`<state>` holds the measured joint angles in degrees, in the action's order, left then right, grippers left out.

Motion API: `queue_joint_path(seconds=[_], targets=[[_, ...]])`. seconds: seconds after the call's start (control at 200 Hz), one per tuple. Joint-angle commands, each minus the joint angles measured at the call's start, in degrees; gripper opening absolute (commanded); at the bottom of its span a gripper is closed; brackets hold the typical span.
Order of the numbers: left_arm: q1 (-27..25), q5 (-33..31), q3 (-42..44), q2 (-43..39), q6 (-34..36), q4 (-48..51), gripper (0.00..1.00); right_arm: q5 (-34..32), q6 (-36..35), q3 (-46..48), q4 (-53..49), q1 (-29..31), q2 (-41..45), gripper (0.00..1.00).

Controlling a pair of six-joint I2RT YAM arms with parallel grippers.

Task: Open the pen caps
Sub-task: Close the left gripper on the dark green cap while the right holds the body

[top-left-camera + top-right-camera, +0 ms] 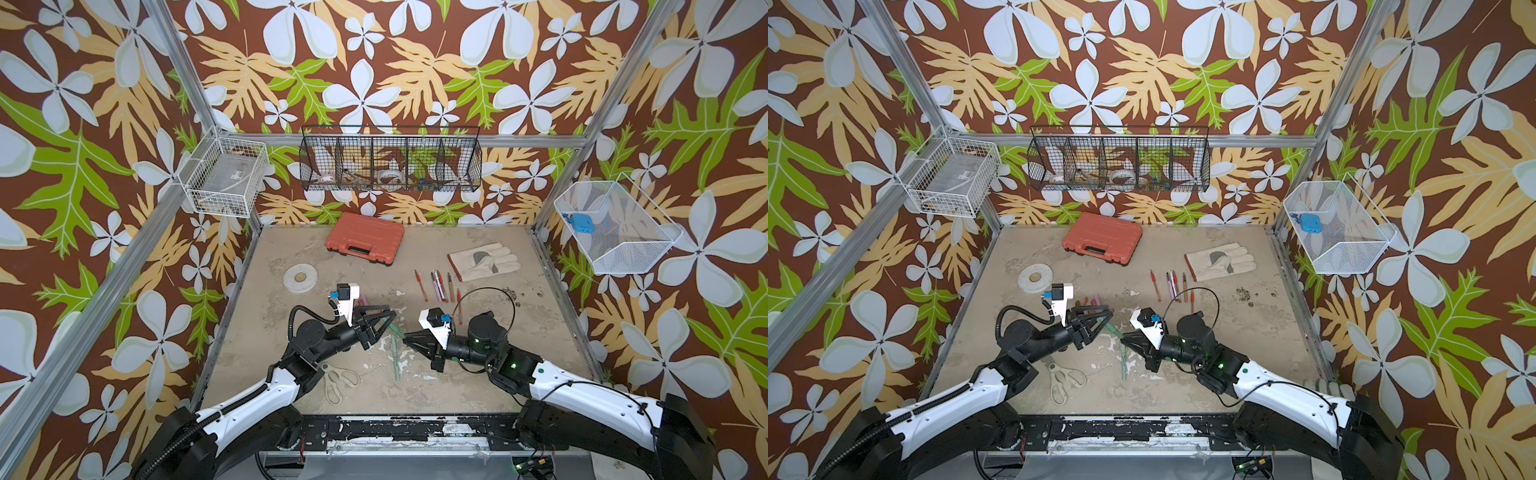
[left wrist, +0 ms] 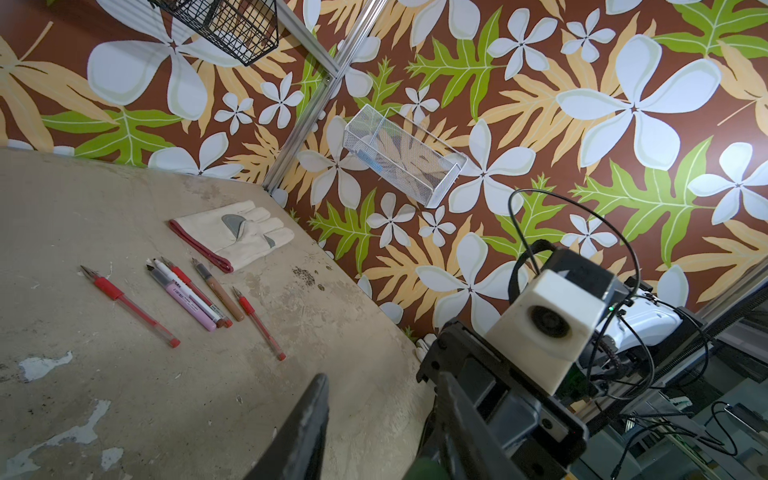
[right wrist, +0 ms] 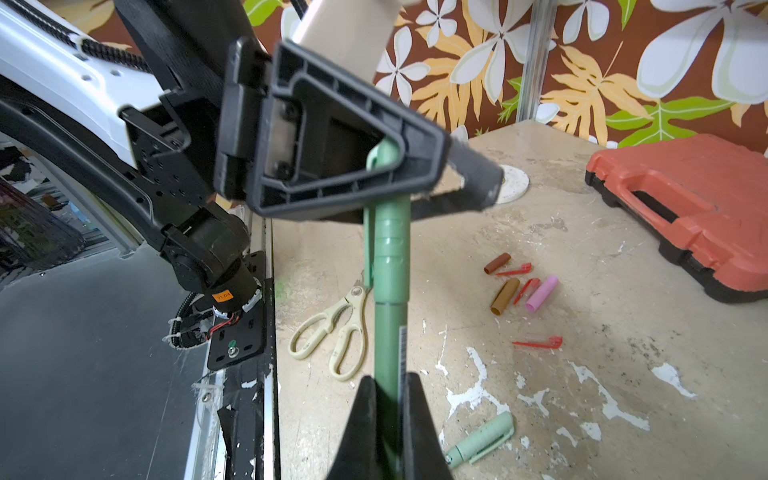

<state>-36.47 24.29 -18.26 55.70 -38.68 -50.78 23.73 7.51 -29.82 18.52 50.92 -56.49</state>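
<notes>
Right fingers (image 1: 409,340) are clamped on the barrel of the green pen (image 3: 388,332); the pen is held up off the table (image 1: 415,395), pointing across at my left side. Its pale green cap (image 3: 390,249) is on and sits between my left fingers (image 1: 390,318). The near finger's triangular frame covers the cap's end in the right wrist view, so I can't tell if the left pair is gripping it or just straddling it. Left wrist view is no help: two dark fingers, a blurred green smear at the frame edge, and the right wrist camera housing in front. Below the held pen, a second pale green pen (image 3: 482,440) lies capped and flat on the table. The white-handled scissors (image 3: 332,332) are there too, partly under my left forearm in both top views. Loose caps (image 3: 505,296) (brown, gold-brown, pink, a few with red clips) lie in a cluster between the scissors and the red tool case (image 3: 681,208). In both top views my left wrist camera hides most of that cluster. A row of uncapped pens (image 2: 183,297) lies just beside the work glove (image 2: 232,237), well apart from both pairs of fingers. Tape roll (image 1: 300,277) is on the left side of the table, beyond my left fingers.
</notes>
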Motion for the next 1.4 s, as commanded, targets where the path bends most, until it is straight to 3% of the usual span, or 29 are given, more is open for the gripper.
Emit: queue_joint_path(seconds=[0.0,0.105,0.255,0.415,0.555,0.661,0.781,1.291,1.396], targets=[[0.0,2.7,-0.2,1.7,-1.6,-3.0,0.43,-1.0,-1.0,0.1,0.7,0.5,1.1,0.05],[0.0,3.9,-0.2,3.5,-2.5,-4.5,0.4,-1.5,-1.3,0.7,1.5,0.5,1.2,0.05],[0.0,4.0,-0.1,3.3,-1.9,-4.9,0.0,-1.7,-1.2,0.2,1.2,0.6,0.0,0.05],[0.0,4.5,-0.5,2.2,-1.0,-3.9,0.0,-3.0,-1.4,-0.3,0.7,0.6,-0.8,0.09],[0.0,5.5,-0.3,1.4,2.1,-3.9,0.0,-1.0,-1.2,-0.8,-0.2,0.6,-1.2,0.39],[0.0,6.4,0.2,1.3,3.7,-4.5,0.0,0.4,-1.3,-1.0,-0.4,0.6,-1.7,0.45],[0.0,7.6,0.2,1.6,4.0,-5.2,0.0,2.8,-1.1,-1.5,-0.3,0.6,-2.9,0.43],[-0.1,12.9,0.0,5.8,1.2,-11.5,0.0,4.3,-0.5,-1.7,0.6,0.6,-3.8,0.16],[-0.1,13.7,0.5,6.1,0.3,-13.6,0.0,4.5,-0.5,-1.8,0.2,0.6,-4.2,0.16]])
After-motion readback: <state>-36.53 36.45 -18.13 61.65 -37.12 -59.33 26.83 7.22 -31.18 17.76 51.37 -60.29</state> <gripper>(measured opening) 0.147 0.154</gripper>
